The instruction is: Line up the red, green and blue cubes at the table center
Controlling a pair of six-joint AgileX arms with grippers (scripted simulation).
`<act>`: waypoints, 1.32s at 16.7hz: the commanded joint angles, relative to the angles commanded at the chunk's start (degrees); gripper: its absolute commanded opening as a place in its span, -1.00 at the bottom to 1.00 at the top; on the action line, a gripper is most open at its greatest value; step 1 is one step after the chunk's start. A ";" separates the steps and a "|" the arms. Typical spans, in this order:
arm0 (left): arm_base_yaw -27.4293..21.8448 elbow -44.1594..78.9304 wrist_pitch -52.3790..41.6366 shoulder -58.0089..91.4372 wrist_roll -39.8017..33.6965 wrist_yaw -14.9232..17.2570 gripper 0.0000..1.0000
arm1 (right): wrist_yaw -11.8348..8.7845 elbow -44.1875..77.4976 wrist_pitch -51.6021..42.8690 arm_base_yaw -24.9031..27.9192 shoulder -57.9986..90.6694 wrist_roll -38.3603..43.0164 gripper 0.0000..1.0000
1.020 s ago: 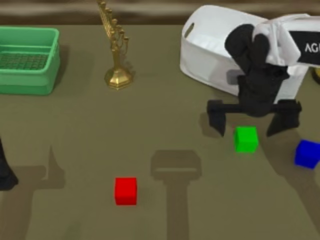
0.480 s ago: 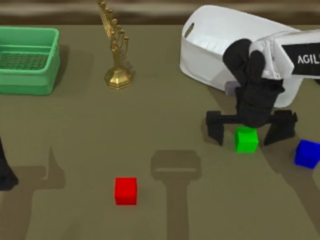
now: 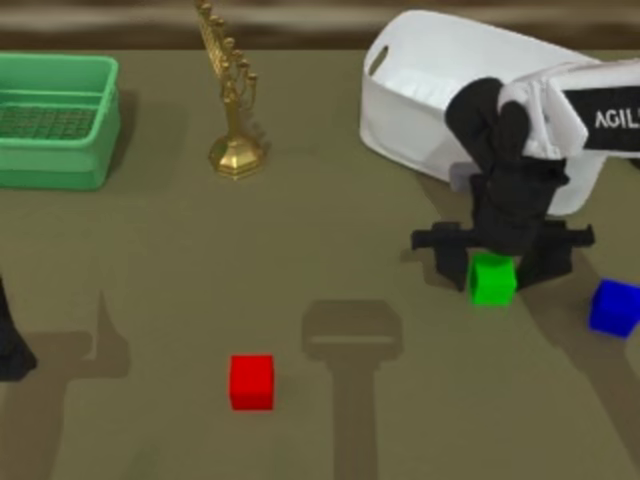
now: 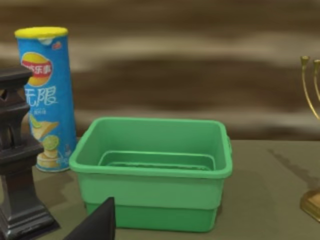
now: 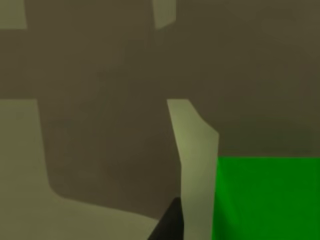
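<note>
The green cube (image 3: pixel 492 283) (image 5: pixel 267 200) rests on the table (image 3: pixel 330 250) right of centre. My right gripper (image 3: pixel 497 262) hangs low over it, open, with one black finger on each side. In the right wrist view a thin strip of table still shows between one fingertip (image 5: pixel 171 222) and the cube's face. The blue cube (image 3: pixel 613 307) lies near the right edge, just beyond the gripper. The red cube (image 3: pixel 251 382) sits alone left of centre, toward the front. My left arm (image 3: pixel 10 350) stays parked at the left edge; only one fingertip (image 4: pixel 100 222) shows, with nothing held.
A white tub (image 3: pixel 420 100) stands right behind the right arm. A gold candelabra (image 3: pixel 235 150) stands at the back centre-left and a green basket (image 3: pixel 55 165) at the back left. Beside the basket are a blue chips can (image 4: pixel 47 100) and a dark stand (image 4: pixel 17 175).
The right gripper has come down over the green cube and its fingers have drawn in from wide apart to close beside it. The cubes and the left arm have not moved.
</note>
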 joint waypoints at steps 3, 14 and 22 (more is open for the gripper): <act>0.00 0.00 0.00 0.00 0.00 0.00 1.00 | 0.00 0.00 0.00 0.00 0.00 0.00 -0.81; 0.00 0.00 0.00 0.00 0.00 0.00 1.00 | 0.31 0.35 -0.55 -0.12 -0.94 -0.16 -1.00; 0.00 0.00 0.00 0.00 0.00 0.00 1.00 | 0.25 7.89 -13.63 0.34 -6.38 -0.26 -1.00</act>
